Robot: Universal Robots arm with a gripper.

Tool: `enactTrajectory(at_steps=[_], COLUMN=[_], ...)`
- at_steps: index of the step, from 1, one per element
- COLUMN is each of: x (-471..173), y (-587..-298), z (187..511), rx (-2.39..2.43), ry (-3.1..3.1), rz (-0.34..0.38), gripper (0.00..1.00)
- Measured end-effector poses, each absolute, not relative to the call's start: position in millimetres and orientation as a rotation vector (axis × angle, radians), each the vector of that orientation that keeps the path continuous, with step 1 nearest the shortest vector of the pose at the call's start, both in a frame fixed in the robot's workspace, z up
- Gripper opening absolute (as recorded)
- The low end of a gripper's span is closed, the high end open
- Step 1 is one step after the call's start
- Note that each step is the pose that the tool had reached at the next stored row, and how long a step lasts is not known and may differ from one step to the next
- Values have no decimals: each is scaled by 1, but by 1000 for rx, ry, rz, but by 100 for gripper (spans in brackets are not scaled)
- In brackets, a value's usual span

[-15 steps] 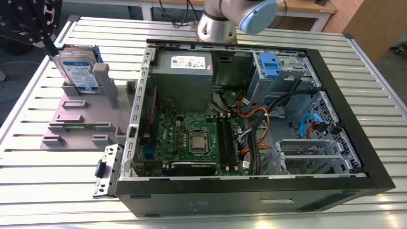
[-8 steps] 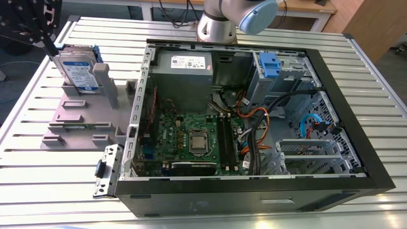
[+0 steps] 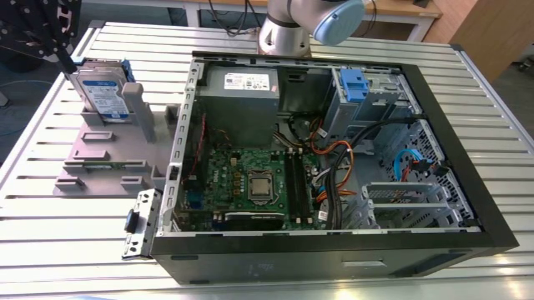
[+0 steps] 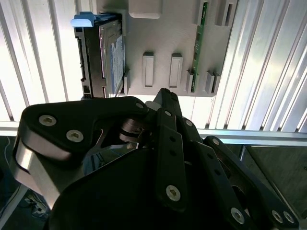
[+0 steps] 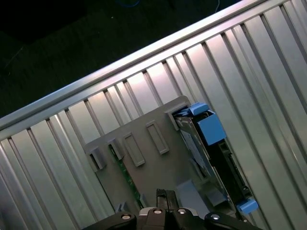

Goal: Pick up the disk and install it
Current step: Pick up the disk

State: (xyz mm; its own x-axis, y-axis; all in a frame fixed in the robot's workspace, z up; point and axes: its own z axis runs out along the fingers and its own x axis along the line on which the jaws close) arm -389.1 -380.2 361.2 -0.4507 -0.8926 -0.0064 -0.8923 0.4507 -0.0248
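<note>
The disk, silver-grey with a white-and-blue label and a blue carrier bracket, stands on edge in a slot at the far end of the grey plastic stand, at the exterior view's left. In both wrist views the disk is seen edge-on, upright in the stand. My black gripper hovers above and just beside the disk's top edge, apart from it. Its fingers are shut together with nothing between them.
An open computer case lies on the slatted metal table, holding a green motherboard, a grey power supply box and a blue-tabbed drive cage. A loose silver bracket leans by the case's near corner.
</note>
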Motion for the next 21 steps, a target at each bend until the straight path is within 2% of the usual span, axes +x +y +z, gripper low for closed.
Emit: enactTrajectory(at_steps=[21], x=[-389], y=[-380], z=[361], rx=[-1662], ry=[2644], rz=[-28], gripper=[11])
